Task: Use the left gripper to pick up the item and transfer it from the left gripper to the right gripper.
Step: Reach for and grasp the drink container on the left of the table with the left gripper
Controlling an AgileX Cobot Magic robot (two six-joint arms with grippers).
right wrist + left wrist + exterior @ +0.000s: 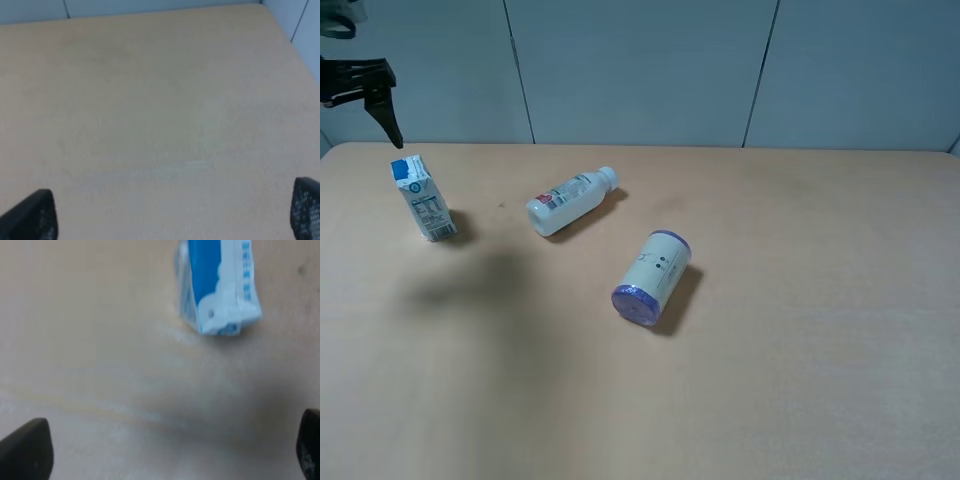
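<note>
The item, a white drink carton (423, 198) with a blue top, stands upright at the far left of the table. In the left wrist view it (217, 285) is ahead of the fingers and apart from them. My left gripper (375, 95) hangs in the air above and behind the carton, at the top left of the exterior view. It (167, 455) is open and empty, with only its two black fingertips (27, 455) showing. My right gripper (167, 215) is open and empty over bare table. It is out of the exterior view.
A white plastic bottle (570, 200) lies on its side right of the carton. A white cylinder with purple ends (652, 277) lies near the table's middle. The tan table (800, 330) ends at a grey panelled wall (650, 70) at the back.
</note>
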